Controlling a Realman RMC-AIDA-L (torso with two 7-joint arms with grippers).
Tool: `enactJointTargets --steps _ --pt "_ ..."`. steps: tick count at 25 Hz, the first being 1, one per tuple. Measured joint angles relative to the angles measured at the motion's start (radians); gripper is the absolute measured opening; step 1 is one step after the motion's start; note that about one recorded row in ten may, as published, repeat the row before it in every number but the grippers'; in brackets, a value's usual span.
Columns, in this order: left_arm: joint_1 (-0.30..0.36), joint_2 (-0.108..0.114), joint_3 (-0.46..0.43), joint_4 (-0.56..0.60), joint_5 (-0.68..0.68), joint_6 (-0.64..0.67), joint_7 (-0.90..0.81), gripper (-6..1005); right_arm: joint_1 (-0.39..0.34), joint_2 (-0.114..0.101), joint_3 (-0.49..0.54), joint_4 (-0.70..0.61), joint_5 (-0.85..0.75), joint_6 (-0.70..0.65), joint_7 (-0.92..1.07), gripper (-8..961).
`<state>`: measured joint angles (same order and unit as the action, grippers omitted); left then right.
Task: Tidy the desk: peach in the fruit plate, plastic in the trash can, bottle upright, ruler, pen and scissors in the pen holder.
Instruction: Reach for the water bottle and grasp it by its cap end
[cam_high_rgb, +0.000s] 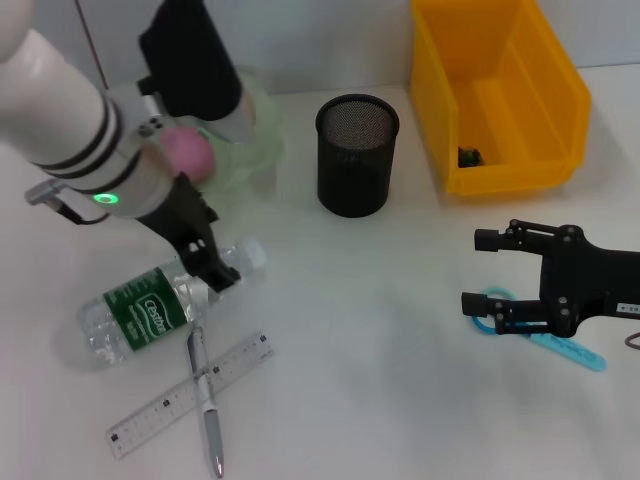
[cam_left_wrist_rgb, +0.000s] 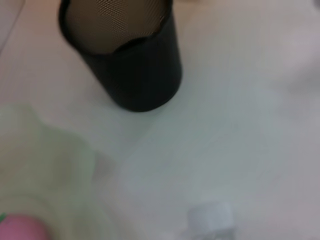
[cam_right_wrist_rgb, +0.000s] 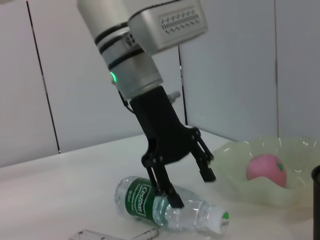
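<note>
Head view shows you the left gripper (cam_high_rgb: 212, 262) spread apart over the lying water bottle (cam_high_rgb: 150, 308), peach (cam_high_rgb: 190, 152) in the fruit plate (cam_high_rgb: 262, 140), right gripper (cam_high_rgb: 484, 271) apart above the scissors (cam_high_rgb: 545, 340), pen (cam_high_rgb: 205, 400) crossing ruler (cam_high_rgb: 190, 394).

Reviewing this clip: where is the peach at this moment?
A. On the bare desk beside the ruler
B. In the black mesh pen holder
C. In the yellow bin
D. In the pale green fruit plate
D: the pink peach sits inside the pale green fruit plate, beyond the open left gripper at the lying bottle.
</note>
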<state>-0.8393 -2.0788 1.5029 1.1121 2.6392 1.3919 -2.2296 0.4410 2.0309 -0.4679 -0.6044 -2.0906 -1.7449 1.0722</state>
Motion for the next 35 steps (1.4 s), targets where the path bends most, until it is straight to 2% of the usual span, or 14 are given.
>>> enactJointTargets --steps 4,9,15,17,35 --pt "-0.047 -0.001 0.028 -0.086 -0.02 -0.036 -0.019 810 0.001 0.0 0.0 0.0 0.001 -0.005 0.0 826" --pt "-0.078 -0.001 0.042 -0.14 -0.037 -0.077 -0.033 810 0.0 -0.001 0.0 0.0 0.007 -0.005 0.0 826" --pt "-0.084 -0.001 0.058 -0.157 -0.038 -0.104 -0.046 810 0.005 0.0 0.0 0.0 0.008 -0.005 -0.003 826" --pt "-0.086 -0.001 0.081 -0.204 -0.031 -0.139 -0.064 810 0.006 0.001 0.0 0.0 0.008 -0.005 -0.003 826" --pt "-0.104 -0.001 0.073 -0.255 -0.03 -0.156 -0.104 809 0.034 0.008 -0.011 0.008 0.009 0.0 -0.005 826"
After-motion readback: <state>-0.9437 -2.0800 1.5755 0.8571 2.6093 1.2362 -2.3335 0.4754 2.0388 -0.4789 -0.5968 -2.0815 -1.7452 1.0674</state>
